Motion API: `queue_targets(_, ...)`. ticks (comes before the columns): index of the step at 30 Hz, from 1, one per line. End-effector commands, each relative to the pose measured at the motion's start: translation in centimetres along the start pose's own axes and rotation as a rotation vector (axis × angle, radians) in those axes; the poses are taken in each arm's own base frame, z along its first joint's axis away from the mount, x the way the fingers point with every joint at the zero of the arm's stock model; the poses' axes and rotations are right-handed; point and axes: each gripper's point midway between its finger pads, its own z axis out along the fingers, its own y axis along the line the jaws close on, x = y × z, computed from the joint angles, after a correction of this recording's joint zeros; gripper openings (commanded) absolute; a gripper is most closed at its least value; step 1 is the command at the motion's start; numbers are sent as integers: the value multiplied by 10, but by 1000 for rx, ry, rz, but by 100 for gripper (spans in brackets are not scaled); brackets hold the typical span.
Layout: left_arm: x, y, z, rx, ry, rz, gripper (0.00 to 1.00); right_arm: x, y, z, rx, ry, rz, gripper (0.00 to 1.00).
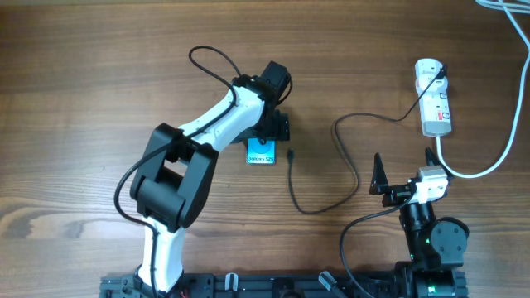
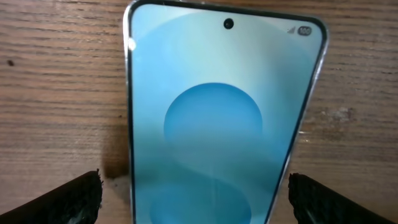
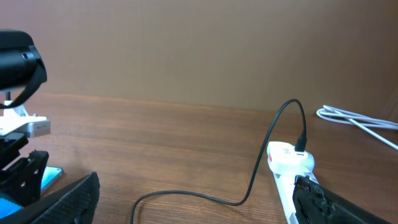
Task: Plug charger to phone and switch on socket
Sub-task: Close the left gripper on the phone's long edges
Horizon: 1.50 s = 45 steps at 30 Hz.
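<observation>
Nearest the overhead camera is the left arm (image 1: 170,178). Its bulky black elbow is raised above the wooden table (image 1: 74,91), and its white forearm reaches up and to the right. The left gripper (image 1: 269,136) points down over the phone (image 1: 261,152); only the phone's teal end with the white text strip shows beneath it. The charger (image 1: 357,178) runs from the white adapter on the socket (image 1: 433,98), loops down across the table and ends at its plug tip (image 1: 291,154). The tip lies on the wood just beside the phone's right edge, apart from it. The right arm (image 1: 426,236) sits folded low at the bottom right. The right gripper (image 1: 385,189) faces forward with its fingers spread and nothing between them, near the cable's bend but clear of it. A thick white cord (image 1: 507,149) curves away from the socket's lower end.

From the left wrist, the phone (image 2: 214,124) lies flat, screen up and glowing, between the two black fingertips (image 2: 81,198). The jaws stand wide, with bare wood showing on each side, so they touch nothing.

From the right wrist, both fingertips (image 3: 71,199) sit at the lower corners, far apart and empty. The socket (image 3: 289,160) lies just beyond the right fingertip with the charger (image 3: 261,168) plugged in. The phone's teal corner (image 3: 48,177) shows at far left under the other arm.
</observation>
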Motion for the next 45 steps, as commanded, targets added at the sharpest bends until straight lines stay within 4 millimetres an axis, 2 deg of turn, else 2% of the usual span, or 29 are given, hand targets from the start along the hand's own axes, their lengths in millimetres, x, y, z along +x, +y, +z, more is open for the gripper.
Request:
queue_targets(1,7,7,21,-38,37,0,100,-1,-1,0,10,-7,3,100)
queue_targets(8,13,9,32,-53,69,2,100,-1,-1,0,10,-7,3,100)
queue_targets(19,22,-4,32,24,121,-2,100,-1,-1,0,10,-7,3,100)
queue_targets(45,28,-8,32,-20,106,33,100,-1,-1,0,10,-7,3,100)
